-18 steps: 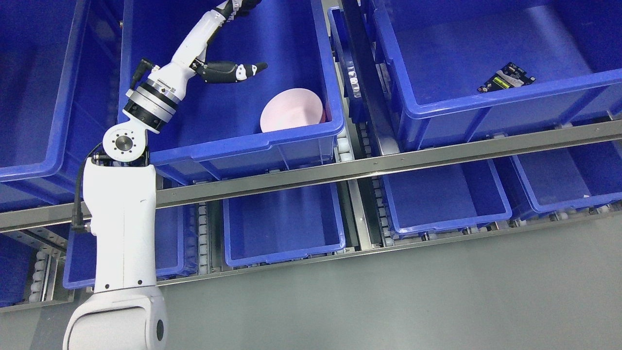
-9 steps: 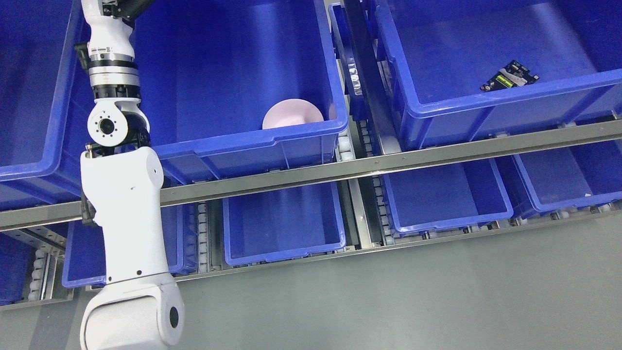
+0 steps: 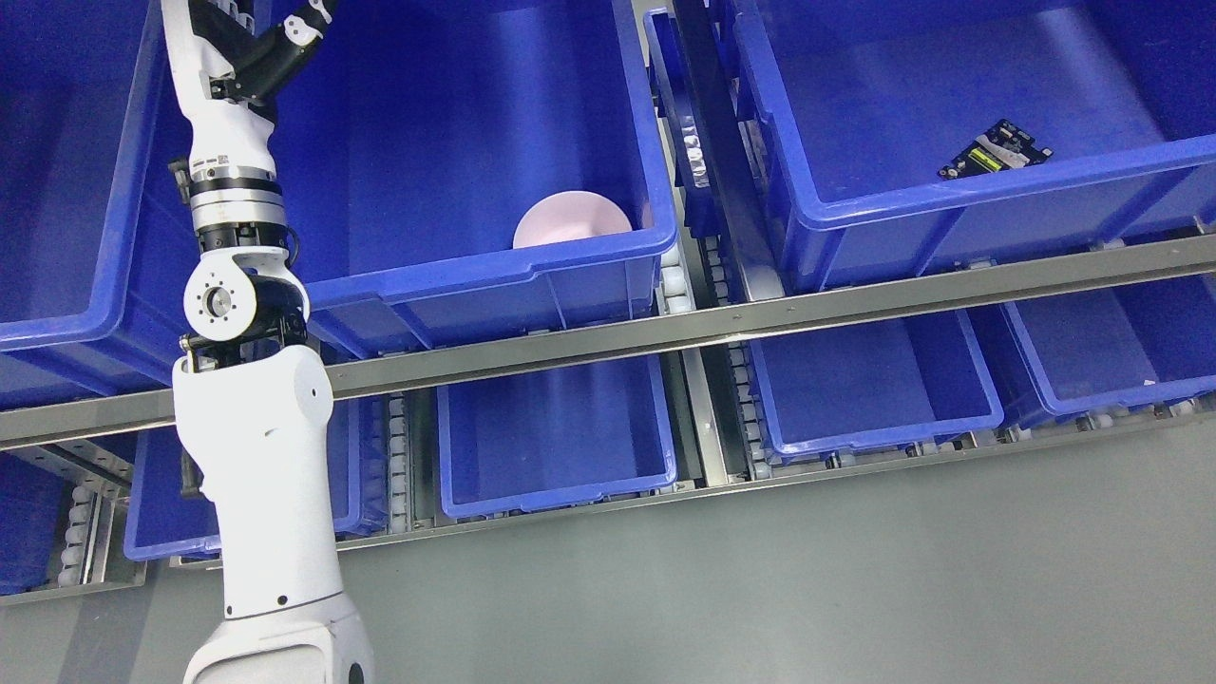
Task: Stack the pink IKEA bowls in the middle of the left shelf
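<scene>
One pink bowl (image 3: 572, 218) sits in the near right corner of the middle blue bin (image 3: 475, 275), half hidden behind its front rim. Our left hand (image 3: 271, 43) hangs at eleven o'clock from it, well apart, mostly cut off by the frame's top edge, so we cannot tell its fingers' state. We judge ourselves between placements; next comes fetching another bowl to nest squarely inside.
</scene>
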### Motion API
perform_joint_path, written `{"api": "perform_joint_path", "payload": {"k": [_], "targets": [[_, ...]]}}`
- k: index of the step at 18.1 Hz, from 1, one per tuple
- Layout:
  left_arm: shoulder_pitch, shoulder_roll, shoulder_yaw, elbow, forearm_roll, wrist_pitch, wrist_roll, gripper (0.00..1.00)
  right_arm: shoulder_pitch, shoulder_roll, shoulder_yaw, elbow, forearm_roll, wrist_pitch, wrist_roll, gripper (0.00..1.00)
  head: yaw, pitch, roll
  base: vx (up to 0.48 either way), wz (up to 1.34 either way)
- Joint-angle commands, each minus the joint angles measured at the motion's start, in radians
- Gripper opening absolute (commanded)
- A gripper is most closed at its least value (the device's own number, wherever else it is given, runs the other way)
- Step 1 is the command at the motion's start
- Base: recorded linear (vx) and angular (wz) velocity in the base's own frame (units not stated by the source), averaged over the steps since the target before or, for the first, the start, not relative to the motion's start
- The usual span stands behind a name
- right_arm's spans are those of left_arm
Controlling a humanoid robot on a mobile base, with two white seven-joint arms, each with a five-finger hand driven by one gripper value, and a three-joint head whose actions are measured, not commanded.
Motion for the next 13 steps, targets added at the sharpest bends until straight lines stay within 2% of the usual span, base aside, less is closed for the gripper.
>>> {"api": "perform_joint_path", "payload": {"k": [1,13], "targets": [[0.077,0.002,-0.068,-0.197,0.013,0.026,0.001,0.99,0.0,-0.017,-0.005,-0.017,-0.002,-0.001,0.001,1.0,0.0,0.0,0.0,-0.012,0.02],[0.119,0.002,-0.068,-0.215,0.015,0.025,-0.01,1.0,0.0,-0.017,-0.005,-0.017,-0.002,-0.001,0.001,1.0,0.0,0.0,0.0,0.001,0.0]]}}
